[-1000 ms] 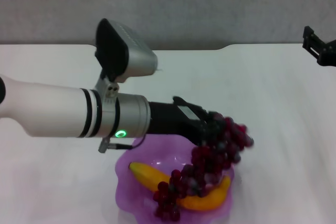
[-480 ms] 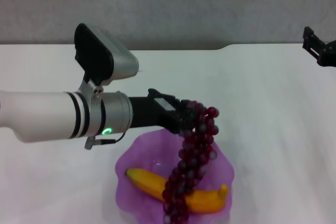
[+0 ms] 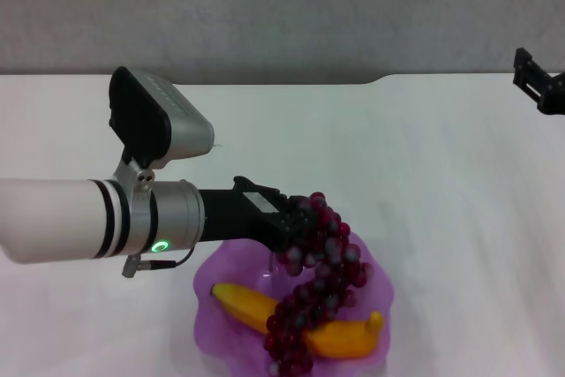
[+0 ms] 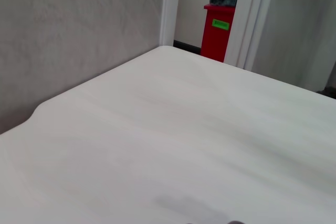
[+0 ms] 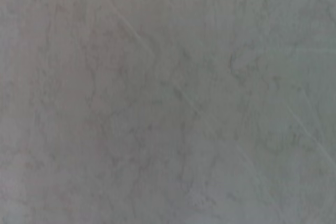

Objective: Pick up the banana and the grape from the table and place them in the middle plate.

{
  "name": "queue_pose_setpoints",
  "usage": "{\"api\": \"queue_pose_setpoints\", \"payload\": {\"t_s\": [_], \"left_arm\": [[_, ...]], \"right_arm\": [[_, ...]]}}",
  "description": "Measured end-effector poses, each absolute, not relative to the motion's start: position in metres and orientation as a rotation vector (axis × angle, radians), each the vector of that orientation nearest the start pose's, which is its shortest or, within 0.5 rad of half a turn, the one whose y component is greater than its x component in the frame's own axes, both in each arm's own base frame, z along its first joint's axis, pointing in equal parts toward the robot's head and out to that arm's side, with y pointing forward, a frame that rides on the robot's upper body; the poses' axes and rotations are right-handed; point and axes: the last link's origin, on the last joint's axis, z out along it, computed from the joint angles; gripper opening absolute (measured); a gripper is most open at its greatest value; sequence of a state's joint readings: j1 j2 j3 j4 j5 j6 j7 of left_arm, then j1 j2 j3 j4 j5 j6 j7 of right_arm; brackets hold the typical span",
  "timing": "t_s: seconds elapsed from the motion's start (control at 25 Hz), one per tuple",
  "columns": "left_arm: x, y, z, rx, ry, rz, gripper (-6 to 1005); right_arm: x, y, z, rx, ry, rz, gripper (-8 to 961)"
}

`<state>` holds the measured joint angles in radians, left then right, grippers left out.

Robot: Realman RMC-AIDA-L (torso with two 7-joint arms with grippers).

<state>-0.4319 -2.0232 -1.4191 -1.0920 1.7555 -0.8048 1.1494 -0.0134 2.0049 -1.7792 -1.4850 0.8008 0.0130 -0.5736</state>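
Observation:
The purple middle plate (image 3: 214, 273) with its wavy rim sits on the white table (image 3: 433, 183) at the near centre. The yellow banana (image 3: 243, 303) lies across the plate. The dark red grape (image 3: 320, 282) hangs from my left gripper (image 3: 293, 225), which is shut on the top of the bunch above the plate's far rim. The lower end of the bunch rests on the banana and reaches the plate's near rim. My right gripper (image 3: 540, 86) is parked high at the far right edge. The left wrist view shows mostly bare table (image 4: 178, 150).
The table's far edge has a shallow notch (image 3: 381, 80) against a grey wall. A red bin (image 4: 220, 30) stands beyond a table corner in the left wrist view. The right wrist view shows only grey wall.
My left arm has drawn back to the left and sunk lower. The grape bunch came down with it and now lies over the banana in the plate.

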Motion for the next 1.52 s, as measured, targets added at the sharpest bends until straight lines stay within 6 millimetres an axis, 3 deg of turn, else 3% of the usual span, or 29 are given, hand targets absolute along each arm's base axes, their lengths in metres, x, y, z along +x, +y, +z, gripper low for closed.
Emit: {"api": "queue_pose_setpoints", "payload": {"t_s": [0.64, 0.96, 1.2, 1.4, 1.52], "left_arm": [[-0.190, 0.349, -0.067, -2.675, -0.639, -0.306, 224], [-0.184, 0.345, -0.054, -2.643, -0.559, -0.352, 255], [-0.176, 0.345, -0.035, -2.598, -0.514, -0.412, 487], [-0.151, 0.349, 0.004, -2.482, -0.378, -0.516, 715], [-0.140, 0.359, 0.026, -2.374, -0.312, -0.556, 800]], "right_arm": [[0.234, 0.342, 0.051, -1.742, 0.594, 0.449, 742], [0.233, 0.342, 0.052, -1.742, 0.590, 0.449, 742], [0.232, 0.341, 0.051, -1.747, 0.588, 0.449, 742], [0.230, 0.341, 0.051, -1.753, 0.585, 0.452, 742], [0.223, 0.343, 0.051, -1.761, 0.572, 0.465, 742]]}}
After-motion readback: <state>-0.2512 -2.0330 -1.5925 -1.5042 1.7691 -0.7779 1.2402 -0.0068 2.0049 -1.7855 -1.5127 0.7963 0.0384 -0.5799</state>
